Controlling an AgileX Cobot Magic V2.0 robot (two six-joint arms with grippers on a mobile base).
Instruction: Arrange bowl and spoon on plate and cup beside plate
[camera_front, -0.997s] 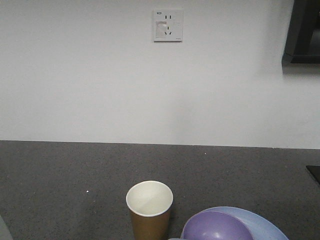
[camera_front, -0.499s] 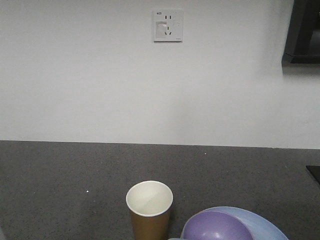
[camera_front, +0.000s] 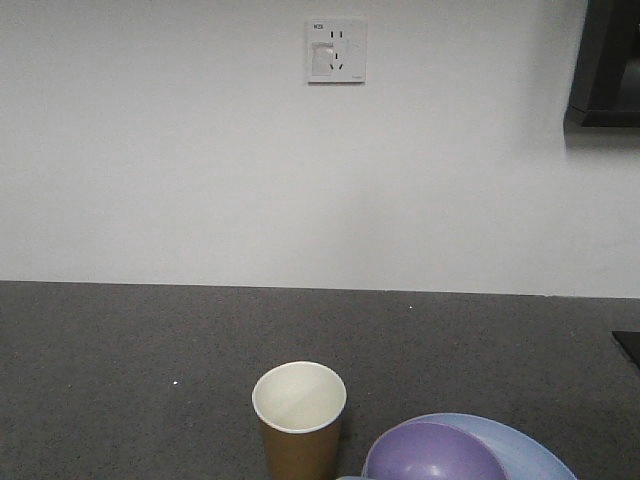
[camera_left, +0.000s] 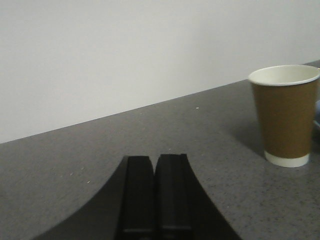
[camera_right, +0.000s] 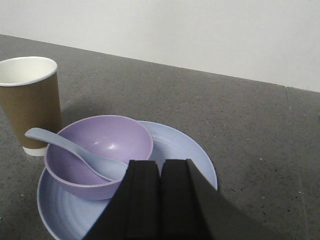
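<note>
The light-blue plate (camera_right: 185, 150) (camera_front: 520, 445) lies on the dark counter with the lavender bowl (camera_right: 107, 137) (camera_front: 435, 455) resting in it. Inside the bowl lies the pale spoon (camera_right: 75, 150), its handle sticking out over the left rim toward the cup. The brown paper cup (camera_right: 27, 102) (camera_front: 298, 420) (camera_left: 287, 115) stands upright just left of the plate. My right gripper (camera_right: 160, 162) is shut and empty, hovering over the plate's near side beside the bowl. My left gripper (camera_left: 155, 157) is shut and empty, low over the counter, well left of the cup.
A dark speckled counter (camera_front: 120, 360) runs back to a white wall with a power socket (camera_front: 335, 50). A dark object (camera_front: 605, 65) hangs at the upper right, and a black edge (camera_front: 628, 345) shows at the counter's far right.
A pale sliver at the bottom-left corner of the front view has slipped out of sight. The cup, bowl and plate stay where they were.
</note>
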